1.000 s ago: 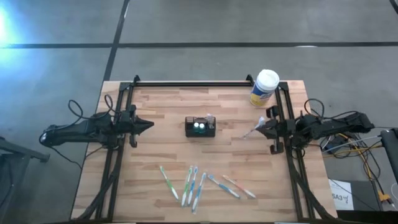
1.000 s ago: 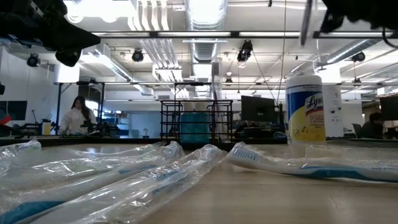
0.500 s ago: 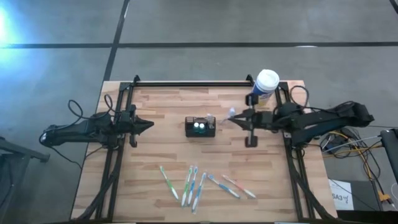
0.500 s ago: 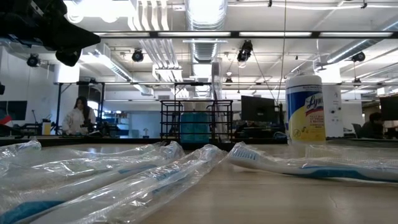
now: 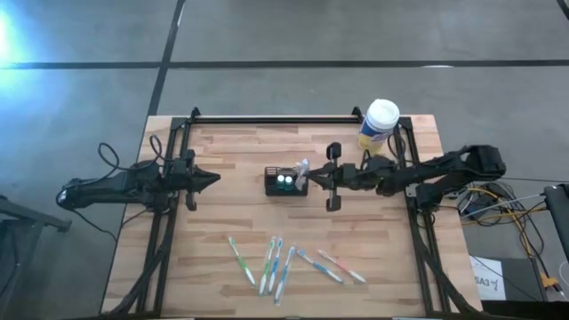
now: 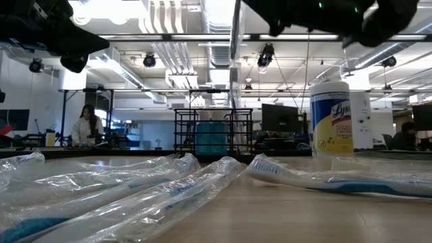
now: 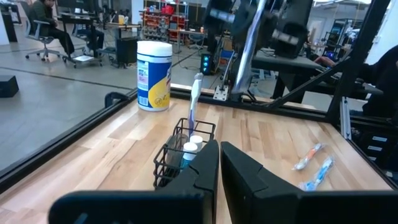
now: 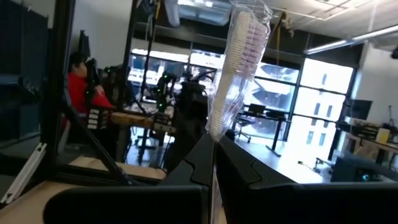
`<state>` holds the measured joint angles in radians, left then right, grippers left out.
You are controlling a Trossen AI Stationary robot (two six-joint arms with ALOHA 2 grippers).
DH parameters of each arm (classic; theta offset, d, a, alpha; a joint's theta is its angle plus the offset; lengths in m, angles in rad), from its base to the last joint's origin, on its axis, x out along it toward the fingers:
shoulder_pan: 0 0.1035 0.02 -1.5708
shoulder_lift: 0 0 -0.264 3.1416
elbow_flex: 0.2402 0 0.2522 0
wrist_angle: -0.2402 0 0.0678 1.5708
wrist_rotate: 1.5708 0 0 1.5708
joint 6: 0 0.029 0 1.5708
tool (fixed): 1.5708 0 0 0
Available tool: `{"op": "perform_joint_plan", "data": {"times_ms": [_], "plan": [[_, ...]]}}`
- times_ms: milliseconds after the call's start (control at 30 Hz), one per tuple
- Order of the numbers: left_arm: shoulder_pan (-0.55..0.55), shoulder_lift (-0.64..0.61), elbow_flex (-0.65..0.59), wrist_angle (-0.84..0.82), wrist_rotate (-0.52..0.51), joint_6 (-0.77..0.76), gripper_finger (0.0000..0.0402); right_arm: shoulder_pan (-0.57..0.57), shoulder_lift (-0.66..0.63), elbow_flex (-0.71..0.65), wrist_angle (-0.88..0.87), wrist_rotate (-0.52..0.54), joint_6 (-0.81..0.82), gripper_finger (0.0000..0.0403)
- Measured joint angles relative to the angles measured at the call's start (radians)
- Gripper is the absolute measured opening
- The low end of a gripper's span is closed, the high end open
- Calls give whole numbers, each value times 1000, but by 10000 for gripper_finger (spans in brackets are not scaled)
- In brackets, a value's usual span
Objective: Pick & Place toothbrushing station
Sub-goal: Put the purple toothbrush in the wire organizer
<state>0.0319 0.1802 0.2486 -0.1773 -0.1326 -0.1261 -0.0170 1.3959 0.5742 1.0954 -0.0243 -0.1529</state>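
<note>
The black wire-mesh caddy [image 5: 286, 182] stands on its base mid-table. It also shows in the low view [image 6: 212, 131] and the left wrist view [image 7: 183, 149]. One toothbrush [image 7: 195, 102] stands upright in it. My right gripper [image 5: 313, 178] is just right of the caddy and above it, shut on a plastic-wrapped toothbrush [image 8: 239, 56]. That toothbrush also shows in the low view [image 6: 234, 34]. My left gripper [image 5: 216, 180] is shut and empty, left of the caddy. My right gripper pinches the wrapped toothbrush between its two fingers just behind the bristle head [image 8: 216, 132]. The head end sticks out past the fingertips, and the fingers hide the handle. The fingers come level from the table's right. The toothbrush is nearly upright [image 6: 233, 47], clear of the caddy.
Several wrapped toothbrushes [image 5: 284, 265] lie flat near the table's front edge. A yellow canister with a white lid [image 5: 378, 124] stands at the far right. Black frame rails [image 5: 267, 120] run along the far edge and both sides. People sit in the room beyond.
My right gripper has gone from the table's right edge toward the left, up to the caddy. It has stayed shut on the wrapped toothbrush, which remains lifted clear.
</note>
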Motion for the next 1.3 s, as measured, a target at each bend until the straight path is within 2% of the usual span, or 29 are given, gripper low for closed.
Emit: {"op": "perform_joint_plan", "data": {"times_ms": [167,333,667,867,1133,1300], "plan": [[0,0,-15,16,0,0,23,1,67,-130,265,80,18,8],[0,0,-39,69,0,-2,23,16,147,-160,349,176,-29,8],[1,0,-47,97,1,-5,23,20,262,-136,358,287,-87,8],[1,0,-49,94,1,-6,23,20,306,-116,362,307,-95,8],[0,0,-49,95,1,-8,23,27,310,-124,337,348,-75,8],[0,0,-49,96,1,-14,23,40,310,-124,258,414,-56,8]]}}
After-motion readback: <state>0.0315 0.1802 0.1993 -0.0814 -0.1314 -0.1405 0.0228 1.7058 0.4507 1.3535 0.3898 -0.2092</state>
